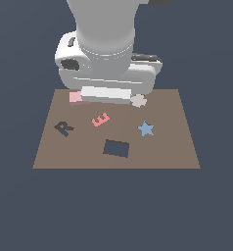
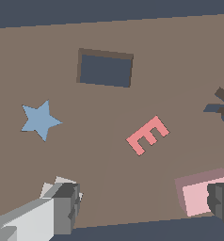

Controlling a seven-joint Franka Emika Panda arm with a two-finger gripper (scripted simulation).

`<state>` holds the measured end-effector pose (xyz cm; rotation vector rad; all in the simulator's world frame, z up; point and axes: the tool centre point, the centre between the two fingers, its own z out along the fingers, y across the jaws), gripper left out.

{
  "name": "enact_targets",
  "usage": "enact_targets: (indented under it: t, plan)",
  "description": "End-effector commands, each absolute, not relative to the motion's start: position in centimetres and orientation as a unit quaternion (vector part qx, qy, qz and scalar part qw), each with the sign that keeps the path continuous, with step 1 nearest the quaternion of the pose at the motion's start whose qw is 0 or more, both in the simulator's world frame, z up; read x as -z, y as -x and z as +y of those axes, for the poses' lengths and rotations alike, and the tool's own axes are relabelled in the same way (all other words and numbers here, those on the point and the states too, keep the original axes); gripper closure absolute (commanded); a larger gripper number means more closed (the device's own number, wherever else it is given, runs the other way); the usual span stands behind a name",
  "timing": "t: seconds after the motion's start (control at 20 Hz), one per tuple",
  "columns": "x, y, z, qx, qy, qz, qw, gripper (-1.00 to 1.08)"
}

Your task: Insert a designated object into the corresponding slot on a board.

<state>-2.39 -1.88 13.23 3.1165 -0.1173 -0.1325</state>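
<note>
The pale pink block [image 1: 76, 97] lies flat on the brown board [image 1: 172, 147], close to the board's far edge and toward its far corner on the exterior view's left. In the wrist view the block [image 2: 198, 196] sits partly behind one dark fingertip [image 2: 222, 203] of the tool [image 2: 144, 204], which appears to touch or overlap its end; whether there is real contact cannot be told.

The tool's jaws stand wide apart, the other finger [image 2: 62, 207] far off over a pale blob shape [image 2: 52, 187], and nothing is gripped between them. In the exterior view the tool [image 1: 106, 94] hangs low over the board's far edge, between the block and the pale blob [image 1: 138, 100].

The dark navy rectangular slot [image 1: 116, 148] is cut into the board nearer its near edge, slightly tilted and well apart from the block. Between block and slot lies the salmon-pink letter E [image 1: 101, 119]. The blue star [image 1: 146, 129] sits toward the exterior view's right of the slot, and the dark letter R [image 1: 64, 128] toward the left edge. The board rests on a plain dark blue-grey tabletop [image 1: 20, 211].
</note>
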Motion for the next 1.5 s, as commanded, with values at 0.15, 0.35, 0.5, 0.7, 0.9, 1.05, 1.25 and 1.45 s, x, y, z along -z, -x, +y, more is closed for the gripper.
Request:
enact_targets:
  t: [0.15,0.35,0.5,0.7,0.9,1.05,1.25,1.45]
  plan:
    - [-12.4,2.3,-3.3,0.039,-0.994,-0.101,0.009,-0.92]
    - [-11.6,2.5,-4.8,0.035,-0.985,-0.166,0.009,-0.92]
    - [-10.9,2.8,-6.1,0.032,-0.974,-0.225,0.008,-0.92]
    - [-9.8,3.5,-8.0,0.026,-0.948,-0.316,0.007,-0.92]
    - [-8.6,4.8,-10.0,0.019,-0.912,-0.411,0.005,-0.92]
    - [-7.8,5.8,-11.1,0.015,-0.882,-0.471,0.004,-0.92]
    - [-6.8,7.1,-12.1,0.009,-0.845,-0.535,0.003,-0.92]
    - [-6.1,8.2,-12.8,0.005,-0.811,-0.584,0.002,-0.92]
